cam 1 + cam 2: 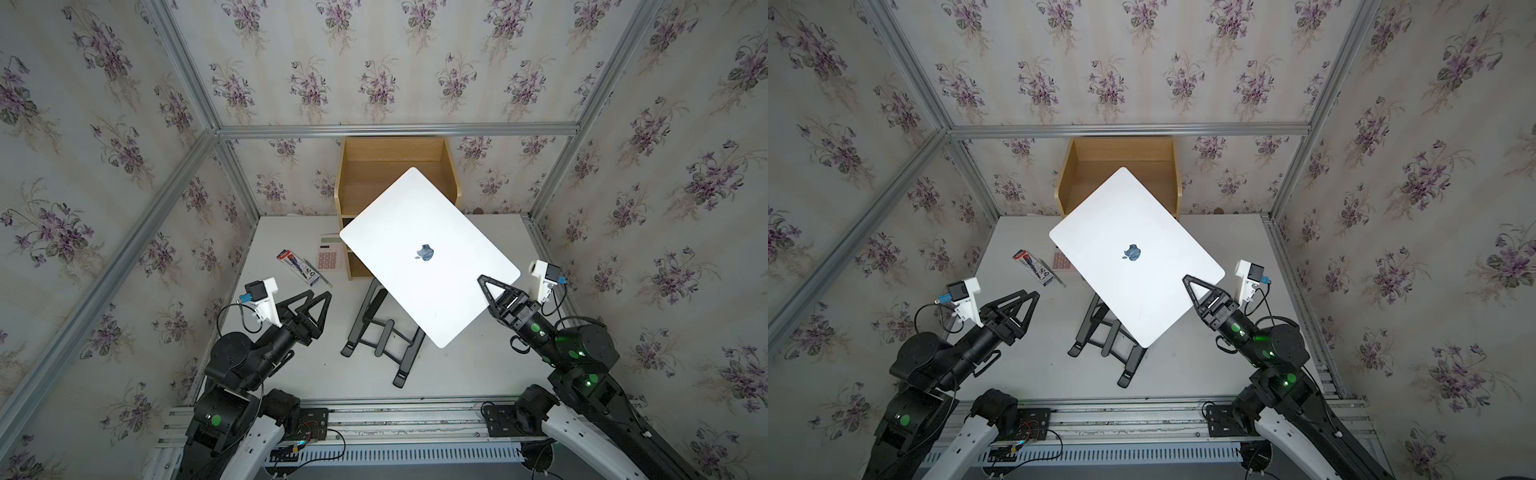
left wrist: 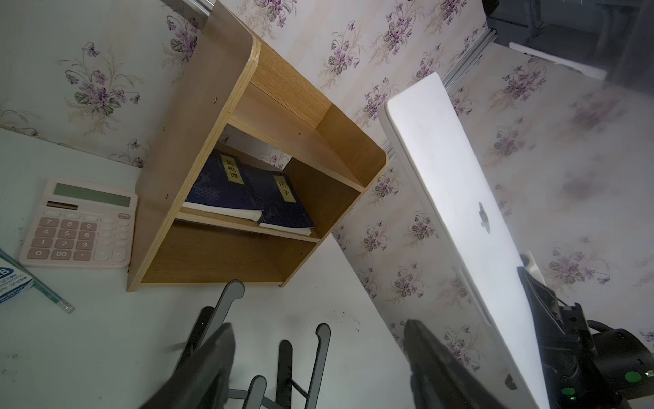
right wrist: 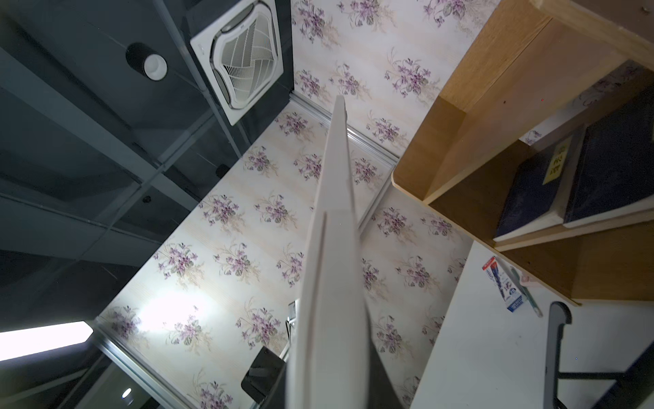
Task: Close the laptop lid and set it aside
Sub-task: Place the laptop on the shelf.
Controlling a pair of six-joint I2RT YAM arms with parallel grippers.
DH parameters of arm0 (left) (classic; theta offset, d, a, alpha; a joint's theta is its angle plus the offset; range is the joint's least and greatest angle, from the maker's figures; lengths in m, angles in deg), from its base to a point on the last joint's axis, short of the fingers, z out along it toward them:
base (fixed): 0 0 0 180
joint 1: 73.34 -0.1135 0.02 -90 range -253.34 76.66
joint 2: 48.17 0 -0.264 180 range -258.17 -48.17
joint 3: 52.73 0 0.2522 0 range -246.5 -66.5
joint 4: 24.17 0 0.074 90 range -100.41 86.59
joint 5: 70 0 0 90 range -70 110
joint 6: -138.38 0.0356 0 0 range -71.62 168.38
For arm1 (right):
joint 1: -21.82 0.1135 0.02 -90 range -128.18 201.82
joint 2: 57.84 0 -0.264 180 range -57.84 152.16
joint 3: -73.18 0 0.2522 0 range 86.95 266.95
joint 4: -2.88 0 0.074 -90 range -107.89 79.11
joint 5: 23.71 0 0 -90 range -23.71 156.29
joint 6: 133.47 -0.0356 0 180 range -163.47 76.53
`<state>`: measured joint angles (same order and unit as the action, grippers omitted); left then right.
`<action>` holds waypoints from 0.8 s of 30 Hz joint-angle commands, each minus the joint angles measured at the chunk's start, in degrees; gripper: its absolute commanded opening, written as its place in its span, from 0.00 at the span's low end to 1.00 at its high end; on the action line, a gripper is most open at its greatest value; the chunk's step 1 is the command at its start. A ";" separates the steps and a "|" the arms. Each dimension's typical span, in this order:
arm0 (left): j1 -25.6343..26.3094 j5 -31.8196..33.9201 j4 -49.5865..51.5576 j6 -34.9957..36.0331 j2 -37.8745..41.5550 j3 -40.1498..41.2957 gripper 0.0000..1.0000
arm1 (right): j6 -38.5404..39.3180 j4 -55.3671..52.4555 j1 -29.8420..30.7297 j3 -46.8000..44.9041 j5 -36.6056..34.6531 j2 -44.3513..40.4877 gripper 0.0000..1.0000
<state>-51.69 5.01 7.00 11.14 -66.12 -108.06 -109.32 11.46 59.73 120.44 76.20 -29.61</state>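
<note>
While the laptop lid (image 1: 395, 224) lies shut flat against its base, the laptop (image 1: 451, 299) hangs in the air. In both top views it is clamped at one short edge by the right gripper (image 1: 492, 291). From those jaws its long axis runs straight out ahead towards the wooden shelf (image 1: 395, 162), logo side up. The black folding stand (image 1: 382, 332) sits empty on the table (image 1: 478, 370) below the held end. The left gripper (image 1: 319, 297) hovers well apart from the laptop (image 1: 1133, 266), its jaws parted around nothing, with a pink calculator (image 1: 330, 253) and a pen box (image 1: 297, 267) out beyond its tips.

Seen from the left wrist, the two fingers (image 2: 212, 364) stand wide with only the stand (image 2: 226, 301) and bare tabletop between them. The laptop (image 2: 460, 198) rises off to that gripper's right side, tilted, and does not touch the stand. Dark blue books (image 2: 247, 191) lie in the shelf ahead.

From the right wrist the laptop (image 3: 332, 265) appears edge-on, with no gap at the seam between lid and base, and a dark finger (image 3: 263, 375) sits on either face.

Closing looks done and setting aside remains. The right arm alone carries the laptop, held by one end, with the far end tilted up. It needs a level descent onto the table, clear of the stand.
</note>
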 commanded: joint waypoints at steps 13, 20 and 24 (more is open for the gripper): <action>-0.03 4.20 -0.76 -2.70 -1.99 -2.46 0.76 | -12.17 50.63 3.66 4.81 -23.34 27.43 0.00; -0.03 6.88 1.62 -2.13 -2.17 -2.62 0.76 | -11.44 52.67 10.46 11.21 -33.84 37.95 0.00; -0.04 8.56 3.53 -1.65 -2.41 -2.76 0.76 | -11.80 48.17 13.56 14.68 -39.59 41.63 0.00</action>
<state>-51.69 11.53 9.34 8.67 -68.35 -110.46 -120.01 52.99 72.21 132.83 42.15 10.87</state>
